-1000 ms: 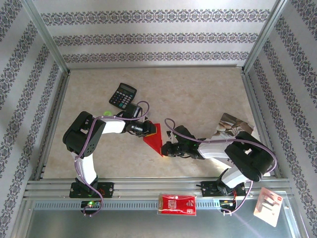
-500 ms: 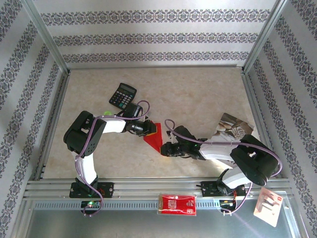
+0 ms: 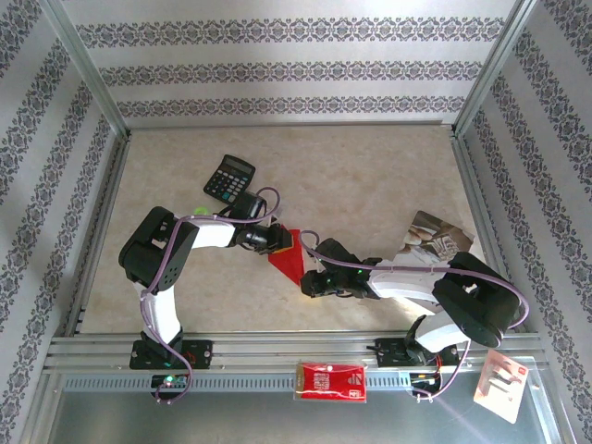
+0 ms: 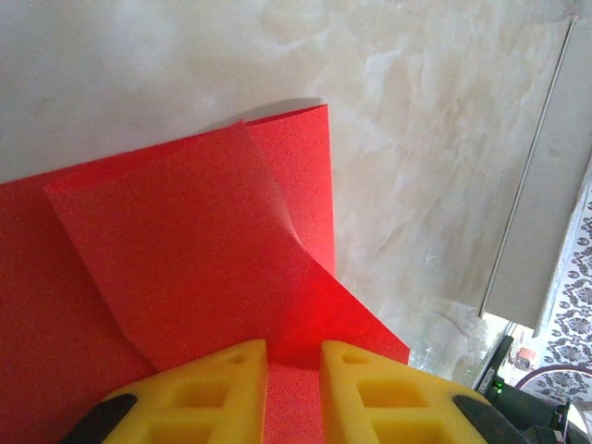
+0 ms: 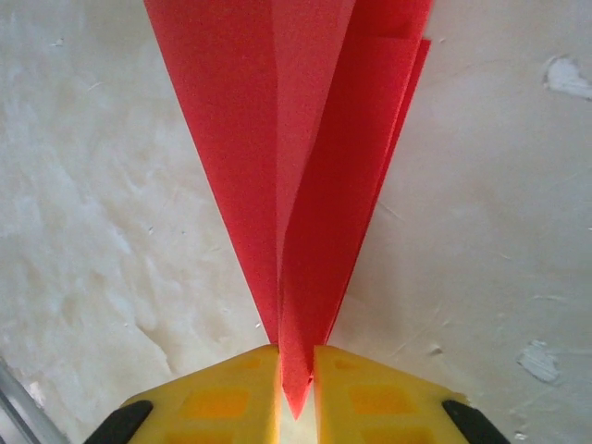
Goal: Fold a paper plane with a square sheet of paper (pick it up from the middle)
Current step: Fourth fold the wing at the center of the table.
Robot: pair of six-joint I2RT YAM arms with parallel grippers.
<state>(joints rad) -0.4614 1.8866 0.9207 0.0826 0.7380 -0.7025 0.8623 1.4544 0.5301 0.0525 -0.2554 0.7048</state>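
Marbled beige counter (image 3: 370,176) carries the slim bright red folded paper plane (image 3: 289,261), which lies just nearward of the black push-button calculator (image 3: 228,178). Its wide tail is under the left tool's parted fingers, seemingly as an anchor. The right tool (image 5: 296,356) is closing on the pointed nose, probably to sharpen the centre ridge.

— Can you read anything from where you stand?
— Nothing. The calculator (image 3: 228,178) has keys, but their markings are too small to make out.
— The red-and-white packet (image 3: 330,381) at the near edge?
— White print, just a blur. Same with the booklet (image 3: 435,239) and the white card (image 3: 500,382) with its red mark.
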